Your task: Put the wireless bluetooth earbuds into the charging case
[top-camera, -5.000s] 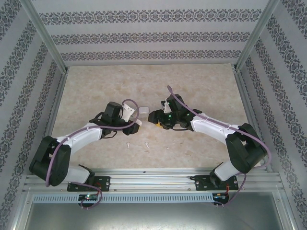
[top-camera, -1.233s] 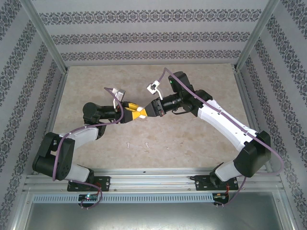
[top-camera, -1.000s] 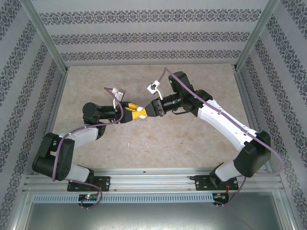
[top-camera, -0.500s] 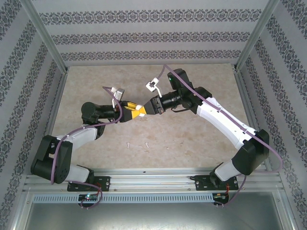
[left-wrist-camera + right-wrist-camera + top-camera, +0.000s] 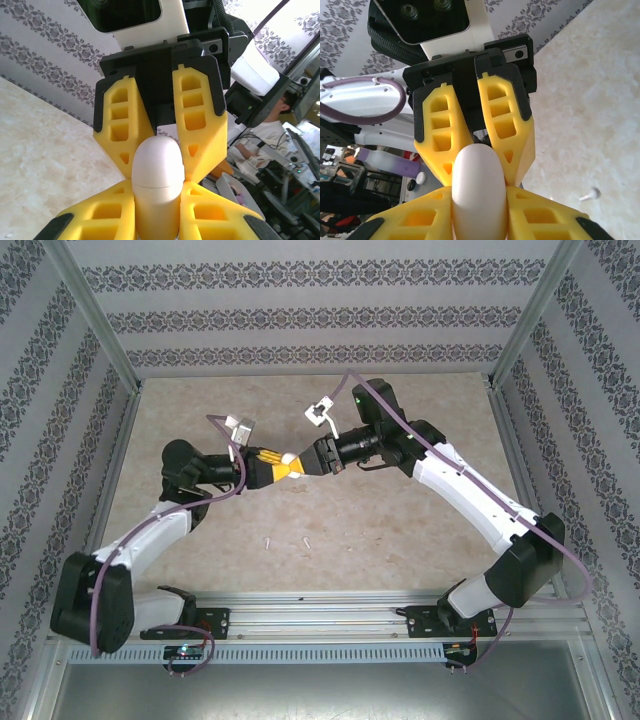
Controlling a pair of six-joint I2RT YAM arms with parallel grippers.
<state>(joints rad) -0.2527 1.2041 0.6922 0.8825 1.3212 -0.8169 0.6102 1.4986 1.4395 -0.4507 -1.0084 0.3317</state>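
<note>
**1. Position.** I have the charging case (image 5: 155, 160) raised clear of the counter (image 5: 380, 550), held end-on between the two claws. The left claw (image 5: 156, 197) is clenched on the case's lower body, below the lid seam. The right claw (image 5: 479, 195) faces it, with a finger lying against each flank of the other end. I cannot tell whether those fingers press or merely touch.

**2. Parts to be loaded.** One earbud (image 5: 268, 540) and a second earbud (image 5: 306, 540) lie flat on the counter. They are well apart from the case, on its arm-base side, and near one another.

**3. Handling, as I judge it.**
- Case: I expect it to be light, rigid and smooth-shelled. The rounded ends give the ribbed fingers little to bite on, so it may rotate or squirt out. I would hold it across the flat flanks and keep every finger off the lid half (a claw over the seam blocks opening).
- Earbuds: these look very light, hard and glossy, and are likely to skitter if nudged. I would pinch one across the bulb where it joins the stem, closing gently. The stem end must stay free, since I assume it enters the case socket first.
- Neither item looks fragile under moderate grip, and slipping is the main risk.
</note>
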